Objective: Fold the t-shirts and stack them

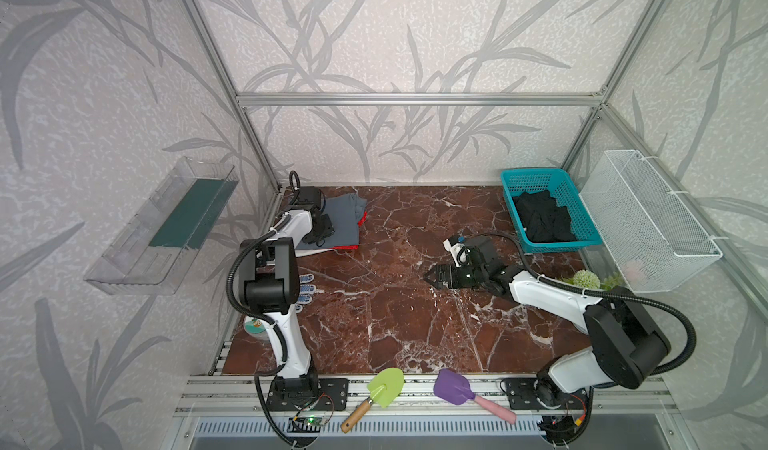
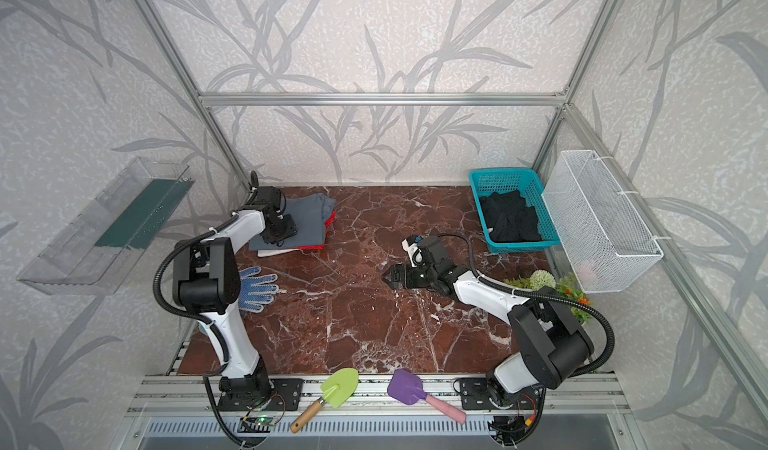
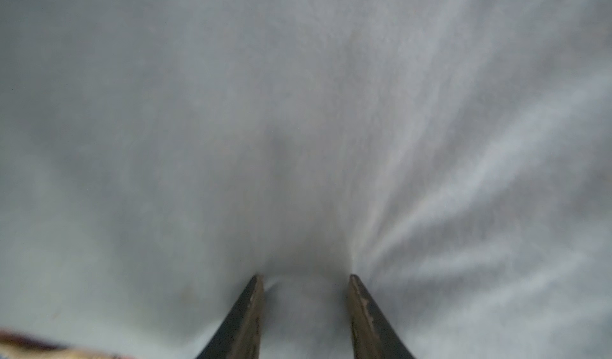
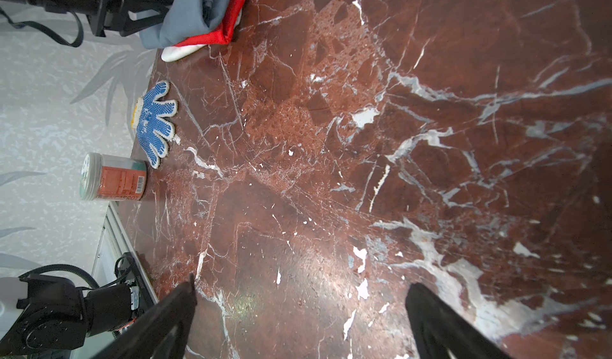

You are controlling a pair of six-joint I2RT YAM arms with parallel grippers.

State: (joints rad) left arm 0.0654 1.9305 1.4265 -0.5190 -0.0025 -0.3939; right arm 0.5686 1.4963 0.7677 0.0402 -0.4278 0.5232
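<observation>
The grey shirt (image 1: 340,219) lies folded on the red shirt (image 4: 212,37) at the far left corner of the table (image 1: 395,323). The black shirt (image 1: 542,219) sits crumpled in the teal basket (image 1: 534,172), far right. All 3 look light and limp, and are best taken at hems or shoulders, with 2 grippers. The left gripper (image 3: 306,278) presses into grey cloth, jaws partly apart; the right gripper (image 4: 301,287) hovers wide open above bare table.

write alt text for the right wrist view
The open right hand hovers over a bare red marble table. Near its edge are a grey shirt stacked on a red shirt, a blue dotted glove and a jar.
</observation>
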